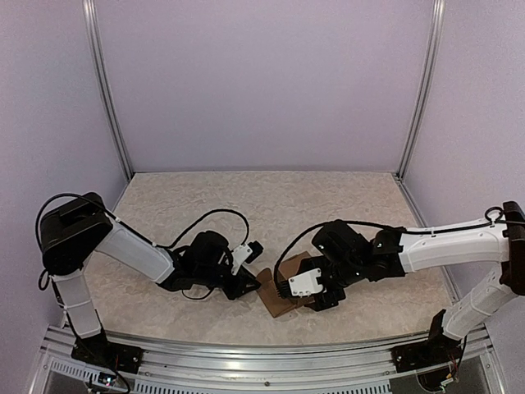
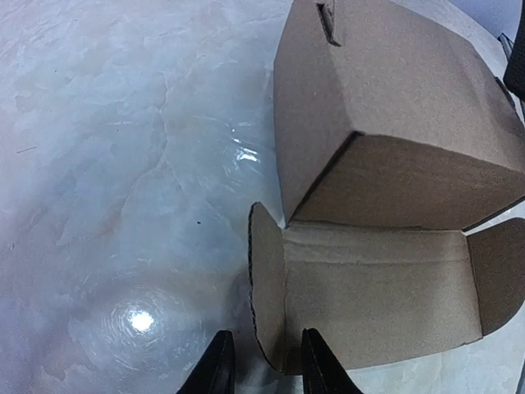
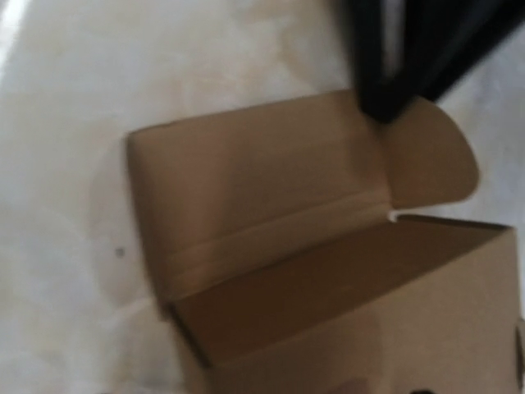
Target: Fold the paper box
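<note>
Marble tabletop (image 2: 123,164): left gripper (image 2: 265,349) straddles paper box (image 2: 394,139) flap (image 2: 267,271) (jaws part-open).

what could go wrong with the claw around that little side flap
The left claw straddles the side flap at its corner, so closing there could crease it or slip off. The box has its lid open on the table; pulling the flap might drag the whole box instead of folding it.

The pale marbled table (image 1: 246,205) carries 1 brown paper box (image 1: 275,300), its lid flap open.
</note>
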Controlling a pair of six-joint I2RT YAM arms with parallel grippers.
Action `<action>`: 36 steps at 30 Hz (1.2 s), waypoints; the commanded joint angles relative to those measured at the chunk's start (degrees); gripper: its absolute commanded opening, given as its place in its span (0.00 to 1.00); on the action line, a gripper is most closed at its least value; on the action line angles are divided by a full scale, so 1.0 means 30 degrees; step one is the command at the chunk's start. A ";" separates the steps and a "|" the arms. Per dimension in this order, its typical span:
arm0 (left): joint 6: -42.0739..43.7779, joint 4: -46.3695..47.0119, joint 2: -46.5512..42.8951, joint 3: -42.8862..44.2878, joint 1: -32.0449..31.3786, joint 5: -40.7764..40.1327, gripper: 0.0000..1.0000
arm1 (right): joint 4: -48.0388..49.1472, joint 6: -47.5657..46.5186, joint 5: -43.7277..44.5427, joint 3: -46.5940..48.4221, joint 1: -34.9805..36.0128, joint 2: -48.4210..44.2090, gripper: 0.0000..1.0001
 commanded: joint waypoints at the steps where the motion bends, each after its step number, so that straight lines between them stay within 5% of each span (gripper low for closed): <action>1: 0.0265 0.0159 0.0092 0.0224 0.0085 0.0460 0.25 | 0.0959 0.1454 0.1445 0.0190 0.0223 0.0505 0.75; 20: -0.0020 0.1744 0.0145 -0.0296 -0.1523 0.0050 0.08 | 0.1651 0.2493 0.2103 0.0137 0.1264 0.1796 0.85; 36: -0.0778 0.1058 -0.0499 -0.0248 -0.2569 -0.2363 0.04 | 0.1644 0.2273 0.1029 -0.0993 0.1215 0.1125 0.80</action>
